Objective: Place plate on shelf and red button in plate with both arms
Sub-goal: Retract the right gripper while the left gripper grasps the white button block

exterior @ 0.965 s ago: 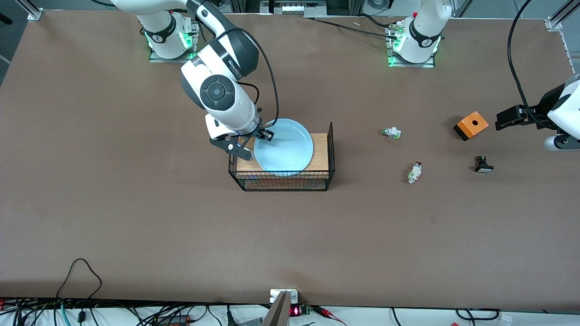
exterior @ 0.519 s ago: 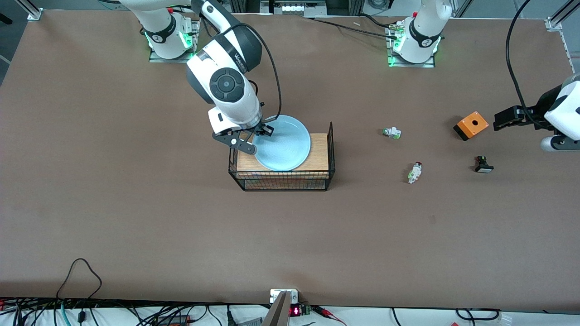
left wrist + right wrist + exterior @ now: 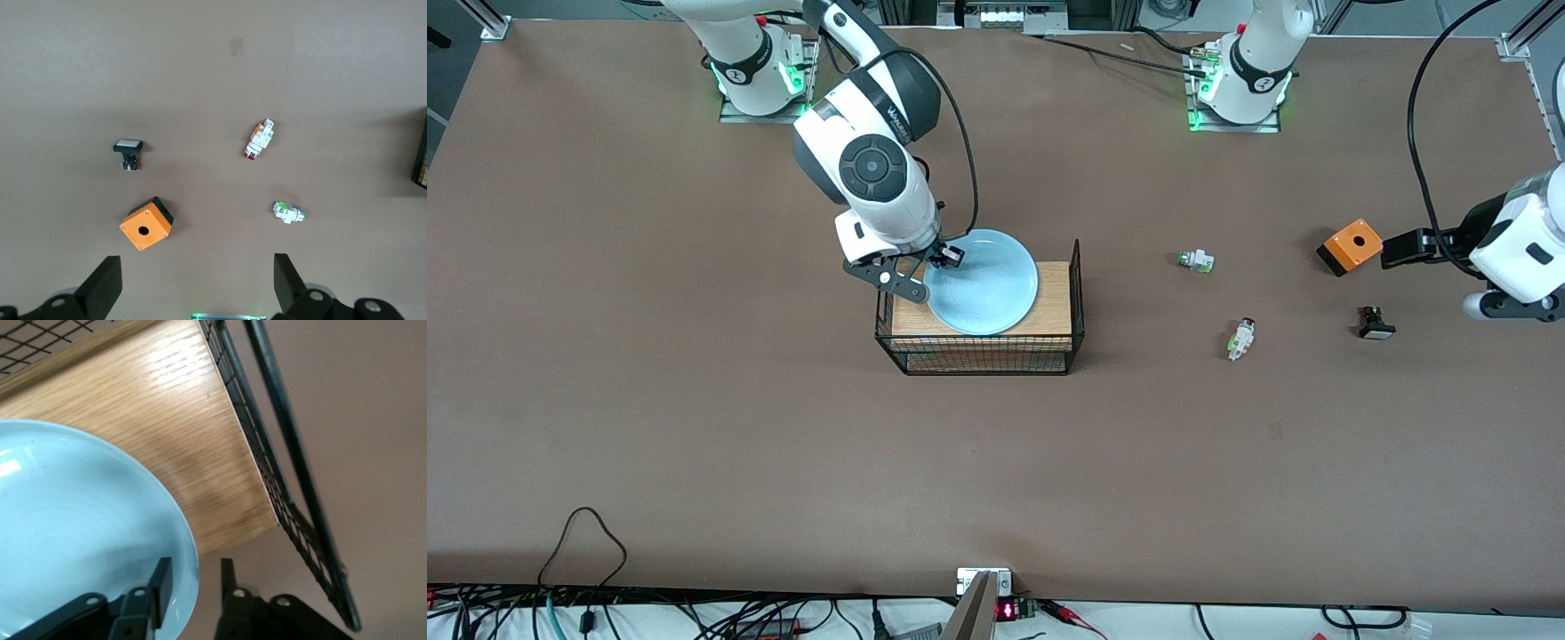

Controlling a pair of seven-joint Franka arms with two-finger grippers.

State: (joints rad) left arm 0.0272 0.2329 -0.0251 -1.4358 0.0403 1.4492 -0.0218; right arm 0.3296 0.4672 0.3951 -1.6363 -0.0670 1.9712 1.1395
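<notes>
The round, shallow, light blue plate (image 3: 982, 282) lies on the wooden top (image 3: 1055, 307) of a black wire basket (image 3: 985, 353) near the middle of the brown table (image 3: 694, 427), its edge overhanging the board toward the right arm's end. The right gripper (image 3: 919, 274) sits at that overhanging edge. In the right wrist view the plate's rim (image 3: 190, 547) runs between the two black fingers (image 3: 162, 577), one over the plate's inner side and one outside it (a sliver of daylight shows between the outer finger and the rim), so the fingers are slightly parted around the rim rather than pinching it.

The left gripper (image 3: 197, 283) hangs above the table at the left arm's end, over the bare surface beside an orange square box with a round hole (image 3: 1352, 246), its fingers spread wide with nothing between them. The tiny white-bodied button with a dark red cap (image 3: 1240, 338) lies on its side on the table, well apart from both grippers and between the basket and a small black-and-white button (image 3: 1375, 323). A similar green-capped white button (image 3: 1196, 260) lies farther from the front camera than the red one.
</notes>
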